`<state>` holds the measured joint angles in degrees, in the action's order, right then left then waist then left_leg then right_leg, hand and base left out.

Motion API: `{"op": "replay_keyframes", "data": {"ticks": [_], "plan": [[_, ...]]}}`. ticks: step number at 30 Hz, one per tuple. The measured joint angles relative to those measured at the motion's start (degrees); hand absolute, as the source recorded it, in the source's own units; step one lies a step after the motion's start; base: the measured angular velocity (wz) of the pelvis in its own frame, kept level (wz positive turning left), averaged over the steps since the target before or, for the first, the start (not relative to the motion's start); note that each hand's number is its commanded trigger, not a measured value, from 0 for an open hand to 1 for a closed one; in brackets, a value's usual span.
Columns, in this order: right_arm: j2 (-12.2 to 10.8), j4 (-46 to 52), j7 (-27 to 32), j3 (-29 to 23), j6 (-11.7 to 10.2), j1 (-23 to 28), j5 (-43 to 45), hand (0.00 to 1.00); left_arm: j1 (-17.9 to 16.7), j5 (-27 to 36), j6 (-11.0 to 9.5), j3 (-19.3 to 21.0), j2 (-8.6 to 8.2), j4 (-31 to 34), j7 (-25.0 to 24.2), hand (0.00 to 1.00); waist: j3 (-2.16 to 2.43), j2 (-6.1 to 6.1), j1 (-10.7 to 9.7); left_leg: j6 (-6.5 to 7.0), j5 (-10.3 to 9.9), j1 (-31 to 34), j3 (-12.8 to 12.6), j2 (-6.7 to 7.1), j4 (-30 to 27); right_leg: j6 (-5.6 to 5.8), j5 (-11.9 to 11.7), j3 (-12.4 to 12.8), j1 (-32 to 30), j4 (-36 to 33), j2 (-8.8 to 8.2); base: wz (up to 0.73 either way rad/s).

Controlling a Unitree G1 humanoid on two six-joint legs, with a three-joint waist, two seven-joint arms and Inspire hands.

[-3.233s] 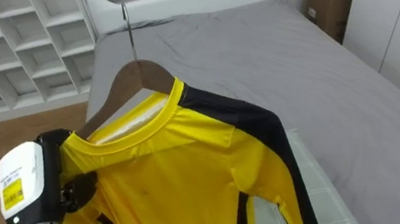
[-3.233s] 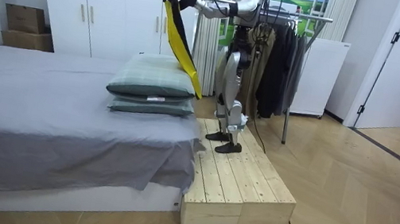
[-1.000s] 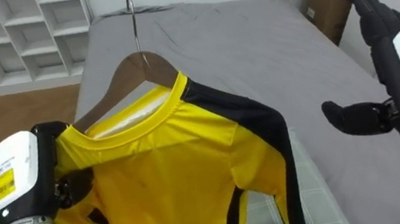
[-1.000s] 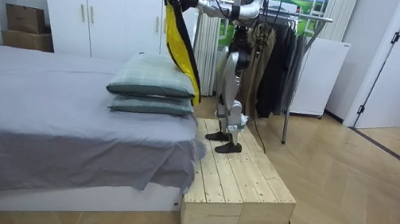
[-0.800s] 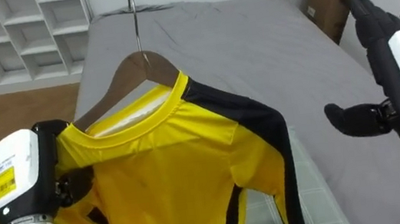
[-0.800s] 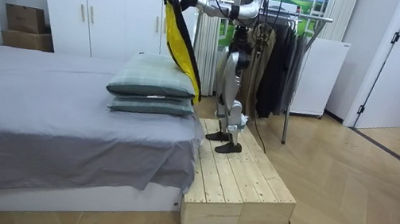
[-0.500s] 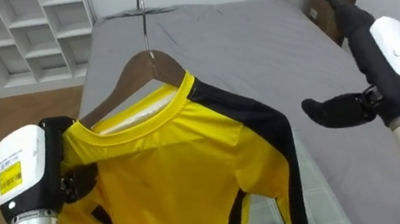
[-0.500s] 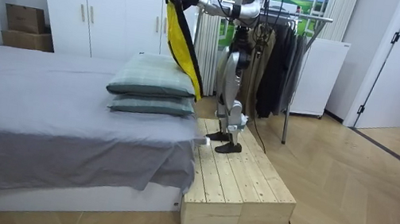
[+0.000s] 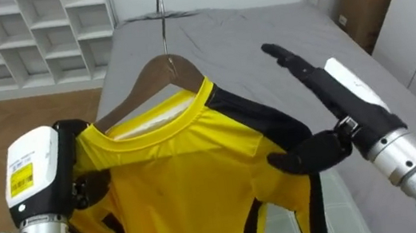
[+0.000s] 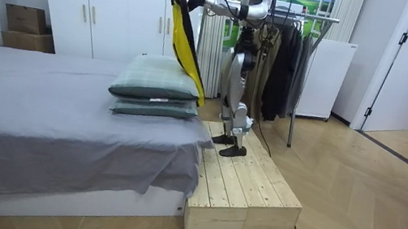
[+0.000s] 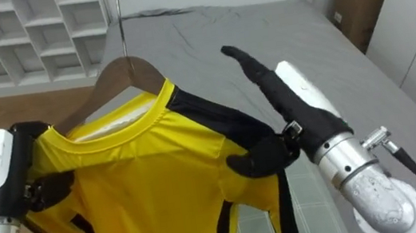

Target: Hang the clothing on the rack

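1. In the room view you see the robot standing on a wooden platform (image 10: 245, 191) beside the bed (image 10: 42, 97). A clothes rack (image 10: 318, 18) is behind it.
2. In the eye views you see the hands closely. The left hand (image 9: 37, 179) is clamped on one shoulder of the yellow shirt (image 9: 177, 185), which sits on a wooden hanger (image 9: 155, 71). Perhaps it also grips the hanger under the cloth.
3. The right hand (image 9: 327, 105) has straight fingers, and its thumb is at the shirt's black shoulder.
4. You can count one shirt, one hanger and two stacked pillows (image 10: 156, 82).
5. Beyond the bed are a white shelf (image 9: 36, 30) and a cardboard box (image 9: 360, 1). The shirt hangs in front of the pillows.
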<state>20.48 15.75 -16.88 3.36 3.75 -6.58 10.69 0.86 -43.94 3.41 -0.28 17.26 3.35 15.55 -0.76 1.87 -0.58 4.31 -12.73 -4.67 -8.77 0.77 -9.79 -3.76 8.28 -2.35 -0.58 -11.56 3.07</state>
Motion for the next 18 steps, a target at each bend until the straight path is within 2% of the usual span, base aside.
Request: {"op": "replay_keyframes", "data": {"ticks": [4, 10, 18], "plan": [[0.0, -2.8, -2.4, 0.1, 0.2, -0.3, -2.4, 0.00, 0.5, -0.8, 0.2, 0.0, 0.01, -0.1, -0.3, 1.00, -0.03, 1.13, -0.1, -0.05, 0.0, 0.1, 0.5, 0.01, 0.0, 0.00, 0.0, -0.6, 0.1, 0.0, -0.07, 0.07], [0.0, -4.1, -4.3, 0.1, 1.3, -0.7, -2.7, 0.00, 1.0, -0.8, 0.6, 0.0, 0.02, -0.3, -0.3, 1.00, 0.00, 1.18, 0.2, -0.05, 0.0, 0.0, 1.0, 0.03, 0.0, 0.00, 0.0, -1.0, 0.3, 0.1, -0.11, 0.03], [0.0, -6.2, -4.5, 0.1, 1.4, -1.8, -3.5, 0.00, 1.1, -1.4, 1.6, 0.0, 0.01, -0.3, -0.2, 1.00, 0.03, 1.21, 0.9, -0.07, 0.0, -0.3, 1.2, 0.00, 0.1, 0.00, 0.0, -1.2, 1.2, 1.1, -0.06, 0.01]]}}
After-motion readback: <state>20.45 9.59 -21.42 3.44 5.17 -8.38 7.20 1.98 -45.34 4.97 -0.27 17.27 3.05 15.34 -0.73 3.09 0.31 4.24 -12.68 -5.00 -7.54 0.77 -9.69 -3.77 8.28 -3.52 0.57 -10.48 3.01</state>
